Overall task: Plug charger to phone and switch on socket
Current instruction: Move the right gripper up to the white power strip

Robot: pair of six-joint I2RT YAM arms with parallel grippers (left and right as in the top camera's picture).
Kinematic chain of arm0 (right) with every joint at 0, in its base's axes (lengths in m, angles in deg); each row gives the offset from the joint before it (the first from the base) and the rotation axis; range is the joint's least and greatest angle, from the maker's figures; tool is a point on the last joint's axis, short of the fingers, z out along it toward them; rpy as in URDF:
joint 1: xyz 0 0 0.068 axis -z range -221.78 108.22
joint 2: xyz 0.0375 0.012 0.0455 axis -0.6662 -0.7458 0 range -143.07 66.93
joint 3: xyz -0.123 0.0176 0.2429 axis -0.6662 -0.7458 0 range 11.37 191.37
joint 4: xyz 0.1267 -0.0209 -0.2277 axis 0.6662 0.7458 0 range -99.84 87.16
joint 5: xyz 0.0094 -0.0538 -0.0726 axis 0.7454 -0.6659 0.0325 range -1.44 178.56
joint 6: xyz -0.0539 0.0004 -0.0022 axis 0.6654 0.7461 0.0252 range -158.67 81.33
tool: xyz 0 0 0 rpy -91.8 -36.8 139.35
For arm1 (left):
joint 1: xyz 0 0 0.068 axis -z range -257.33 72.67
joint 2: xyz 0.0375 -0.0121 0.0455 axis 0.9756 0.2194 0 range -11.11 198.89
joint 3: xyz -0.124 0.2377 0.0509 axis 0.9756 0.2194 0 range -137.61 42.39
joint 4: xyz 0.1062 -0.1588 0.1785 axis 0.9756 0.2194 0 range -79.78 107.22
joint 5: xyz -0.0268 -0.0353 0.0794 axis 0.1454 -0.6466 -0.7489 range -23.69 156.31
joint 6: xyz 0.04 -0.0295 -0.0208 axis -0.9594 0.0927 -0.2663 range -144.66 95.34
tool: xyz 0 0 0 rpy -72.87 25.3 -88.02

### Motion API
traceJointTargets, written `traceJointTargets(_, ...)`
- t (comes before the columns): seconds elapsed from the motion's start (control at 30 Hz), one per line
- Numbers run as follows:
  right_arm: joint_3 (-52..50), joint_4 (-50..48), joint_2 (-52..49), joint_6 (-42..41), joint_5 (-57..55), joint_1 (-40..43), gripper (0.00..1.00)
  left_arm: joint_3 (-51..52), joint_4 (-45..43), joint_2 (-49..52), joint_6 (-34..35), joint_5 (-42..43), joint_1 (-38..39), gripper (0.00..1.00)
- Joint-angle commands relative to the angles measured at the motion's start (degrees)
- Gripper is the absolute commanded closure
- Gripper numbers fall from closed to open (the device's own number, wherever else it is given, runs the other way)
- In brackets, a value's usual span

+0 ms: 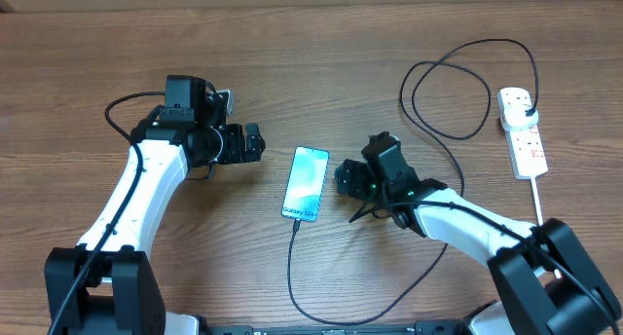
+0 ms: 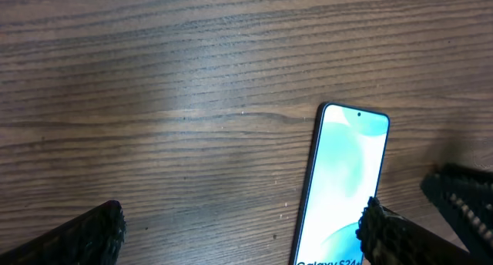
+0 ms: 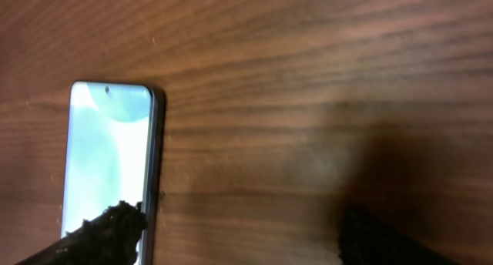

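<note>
As thin black cable (image 1: 290, 257) looks seated in teal-screen phone (image 1: 306, 183), jaws wide both sides; R gripper (image 1: 343, 176) shd press white power strip (image 1: 524, 132) square-on.

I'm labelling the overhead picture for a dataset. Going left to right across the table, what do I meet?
In order: left gripper → phone → right gripper → socket. The charger cable spans too much of the width to place.
</note>
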Motion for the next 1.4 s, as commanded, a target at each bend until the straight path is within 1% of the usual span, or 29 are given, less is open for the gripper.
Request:
traceJointTargets(0.0,5.7,5.92,3.45,0.31,-0.39,1.03,0.12,-1.14,-0.04,-1.38,0.13,-0.2,-0.13,0.0)
traceJointTargets(0.2,21.75,29.09,4.37,6.05,-0.22,3.69,0.11,-1.14,-0.07,-1.38,0.13,-0.2,-0.13,0.0)
traceJointTargets(0.33,30.27,39.95,4.37,6.36,-2.99,6.86,0.06,-1.14,-0.04,-1.38,0.13,-0.17,-0.15,0.0)
traceJointTargets(0.43,34.1,44.92,4.37,6.32,-5.38,10.47,0.03,-1.14,-0.04,-1.38,0.13,-0.17,-0.15,0.01)
traceJointTargets(0.53,35.21,46.9,4.37,7.39,-5.53,15.23,0.03,-1.14,-0.04,-1.38,0.13,-0.17,-0.11,0.0)
traceJointTargets(0.63,35.21,48.74,4.24,7.39,-5.75,20.0,0.0,-1.14,-0.07,-1.38,0.13,-0.17,-0.11,0.0)
traceJointTargets(0.77,35.19,49.66,4.24,7.37,-6.16,27.1,0.0,-1.14,-0.04,-1.38,0.13,-0.2,-0.11,0.0)
traceJointTargets(0.9,35.19,49.2,4.24,7.32,-5.31,31.17,0.0,-1.14,-0.04,-1.38,0.13,-0.2,-0.11,0.0)
traceJointTargets(1.0,35.15,49.2,4.24,7.34,-3.43,32.48,0.0,-1.14,-0.07,-1.38,0.13,-0.17,-0.11,0.0)
traceJointTargets(1.17,35.3,48.94,4.24,8.63,-4.74,34.56,0.0,-1.14,-0.04,-1.38,0.13,-0.2,-0.11,0.0)
traceJointTargets(1.37,38.27,51.49,4.24,8.59,0.13,43.12,0.0,-1.14,-0.04,-1.38,0.13,-0.2,-0.11,0.0)
